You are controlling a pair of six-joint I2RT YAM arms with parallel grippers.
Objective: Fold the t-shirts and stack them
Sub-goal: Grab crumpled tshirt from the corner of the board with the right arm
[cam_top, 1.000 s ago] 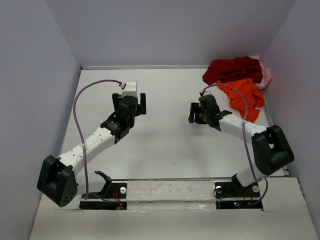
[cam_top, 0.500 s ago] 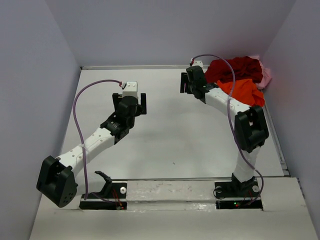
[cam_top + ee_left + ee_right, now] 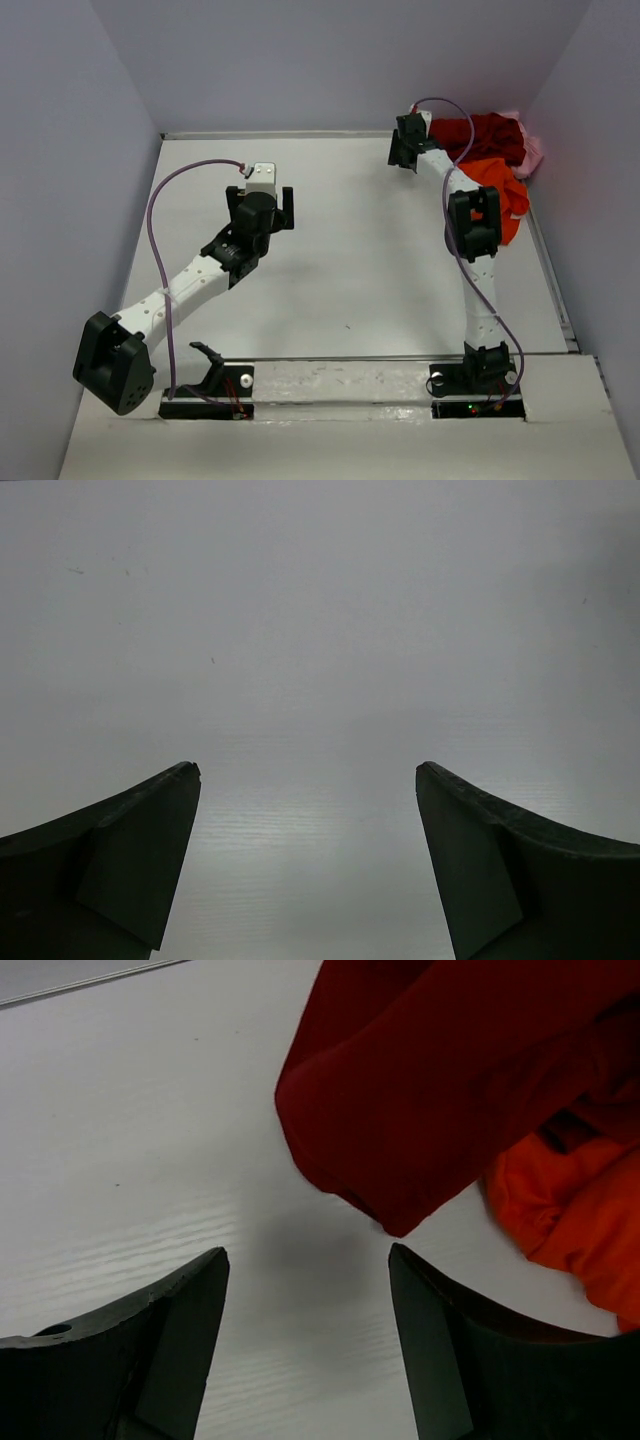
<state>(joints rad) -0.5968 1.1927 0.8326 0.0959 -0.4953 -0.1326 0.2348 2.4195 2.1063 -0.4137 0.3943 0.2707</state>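
Three shirts lie heaped in the far right corner of the table [image 3: 330,280]: the red shirt [image 3: 485,135] at the back, the orange shirt [image 3: 500,190] nearer, the pink shirt [image 3: 532,155] peeking out by the wall. The right hand [image 3: 307,1250], spread and empty, hovers just beside the red shirt's edge. It should drop onto that edge alone, pinching it clear of the orange shirt. The left hand [image 3: 308,766] hangs released over the table, well apart.

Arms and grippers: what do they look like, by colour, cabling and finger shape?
Both the left arm and right arm have white links, bulky black joints and a looping purple cable. The left gripper and right gripper have dark, tapered, wedge-shaped fingers.
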